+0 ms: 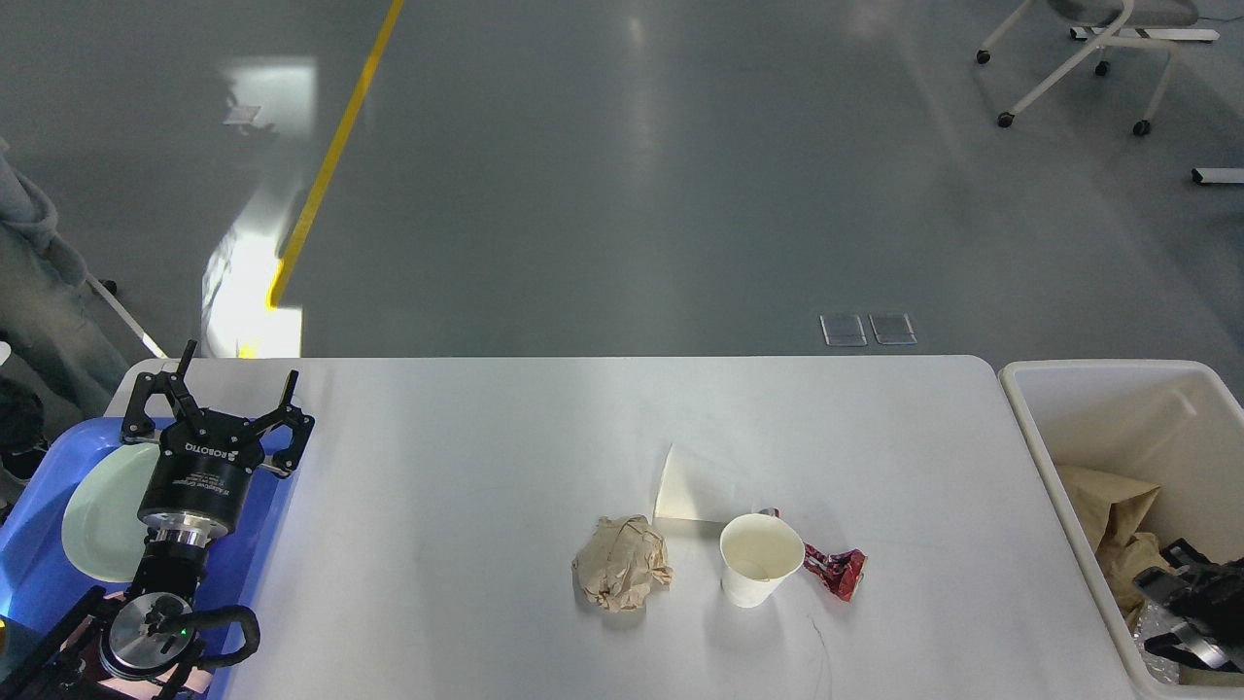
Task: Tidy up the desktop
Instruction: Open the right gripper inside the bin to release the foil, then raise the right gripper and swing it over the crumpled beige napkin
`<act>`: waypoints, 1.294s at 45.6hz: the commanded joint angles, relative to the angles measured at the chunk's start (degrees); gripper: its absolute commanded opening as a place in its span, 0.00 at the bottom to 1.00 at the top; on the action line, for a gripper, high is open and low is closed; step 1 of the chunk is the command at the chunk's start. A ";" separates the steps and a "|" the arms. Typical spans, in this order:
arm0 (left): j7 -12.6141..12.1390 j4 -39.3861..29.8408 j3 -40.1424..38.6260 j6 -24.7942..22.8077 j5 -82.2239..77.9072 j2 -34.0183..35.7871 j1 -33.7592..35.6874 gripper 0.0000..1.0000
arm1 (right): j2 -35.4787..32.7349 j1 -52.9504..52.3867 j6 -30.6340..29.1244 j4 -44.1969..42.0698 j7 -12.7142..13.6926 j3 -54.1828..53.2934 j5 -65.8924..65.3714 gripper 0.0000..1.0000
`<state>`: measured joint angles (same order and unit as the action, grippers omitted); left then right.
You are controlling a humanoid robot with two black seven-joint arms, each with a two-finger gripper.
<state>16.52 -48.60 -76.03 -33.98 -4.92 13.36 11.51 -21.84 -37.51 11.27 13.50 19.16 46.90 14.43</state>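
The white desktop [466, 506] fills the lower view. Near its middle lie a crumpled brown paper ball [622, 564], an upright white paper cup [761, 562], a flat white paper piece [685, 486] behind them, and a red crumpled wrapper [838, 571] to the right of the cup. My left gripper [233, 384] is open and empty, raised over the blue tray's right edge. My right gripper [1191, 603] is a dark shape low inside the cream bin; its fingers cannot be told apart.
A blue tray [39, 574] with a pale green plate [102, 510] sits at the desktop's left end. A cream plastic bin [1045, 457] stands off the right end, holding brown paper [1103, 506] and a bit of silver foil [1161, 663]. A chair base [1069, 58] stands far back right.
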 commanded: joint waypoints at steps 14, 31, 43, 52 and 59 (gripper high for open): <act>0.00 0.00 0.00 -0.04 0.00 0.08 0.00 0.97 | -1.01 -1.95 -1.25 2.05 -0.09 0.21 -0.27 1.00; 0.00 0.00 0.00 -0.03 0.00 0.00 0.00 0.97 | -12.43 -21.71 -6.52 24.80 0.00 0.12 -17.75 1.00; -0.09 0.00 0.00 -0.04 0.00 0.00 0.00 0.97 | -16.39 -43.06 -23.38 36.24 0.09 5.82 -26.03 1.00; -0.09 0.00 0.00 -0.03 0.00 0.00 0.00 0.97 | -12.88 -60.12 -44.38 39.40 0.44 11.02 -25.59 1.00; -0.09 0.00 0.00 0.05 0.00 0.00 0.00 0.97 | -8.75 -72.07 -57.04 44.58 0.53 13.74 -25.32 1.00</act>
<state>16.43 -48.60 -76.03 -34.00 -4.92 13.36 11.51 -33.29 -101.77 -37.69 54.61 19.58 58.64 -11.10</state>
